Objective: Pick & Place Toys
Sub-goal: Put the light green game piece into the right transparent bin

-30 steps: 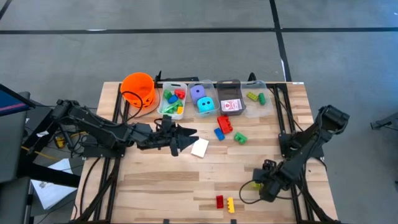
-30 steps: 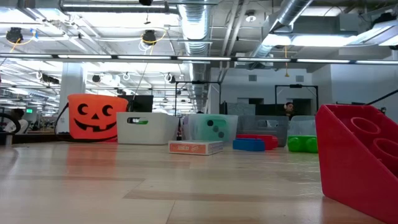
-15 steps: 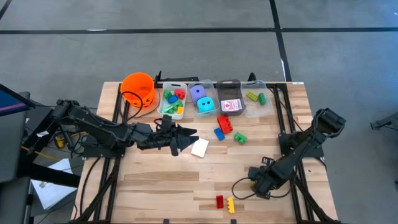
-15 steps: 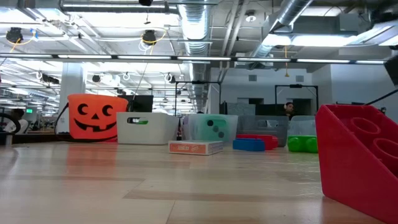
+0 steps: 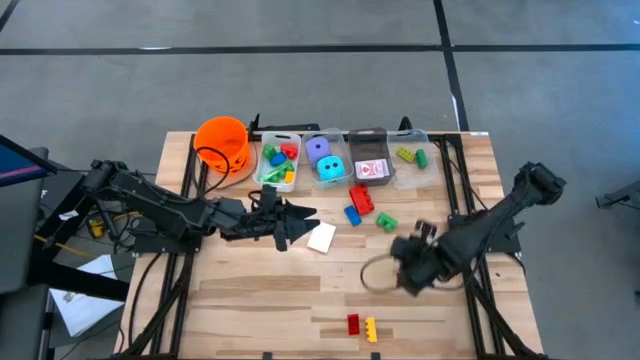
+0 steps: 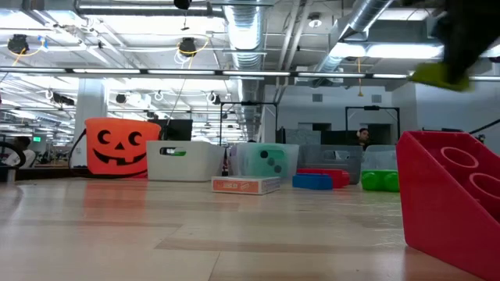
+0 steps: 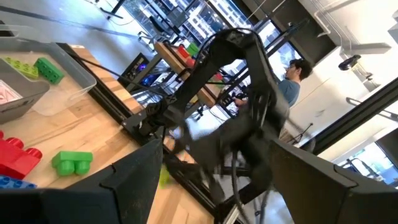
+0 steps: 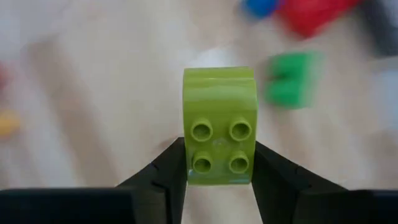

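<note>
My right gripper (image 8: 219, 171) is shut on a lime-green brick (image 8: 219, 124) and hangs over the table's right half (image 5: 408, 265). The low view shows the brick (image 6: 441, 76) high above the tabletop. A red brick (image 5: 361, 198), a blue one (image 5: 353, 214) and a green one (image 5: 386, 222) lie loose near the bins. Another red brick (image 5: 353, 323) and a yellow one (image 5: 371, 328) lie at the near edge. My left gripper (image 5: 300, 220) stands open and level over the table's middle, just beside a white card pack (image 5: 321, 237) that lies flat on the wood. My right gripper pinches the lime brick by two opposite side walls (image 8: 186, 158) between its two fingers (image 8: 163, 174). The studded face is turned toward the wrist camera. The fingers slant down from the table's right side. The brick is lifted clear of the table.
Along the far edge stand an orange bucket (image 5: 222, 143) and clear bins with bricks (image 5: 278, 165), dice (image 5: 325, 160), cards (image 5: 370, 168) and green bricks (image 5: 410, 156). A cable loop (image 5: 372, 275) hangs by the right gripper. A person (image 7: 292, 78) is beyond the table.
My right gripper has risen from the table's near right part and gone toward the far edge and a little left, tipping less steeply. The lime brick has come up with it, clear of the wood, and now shows at the top of the low view.
</note>
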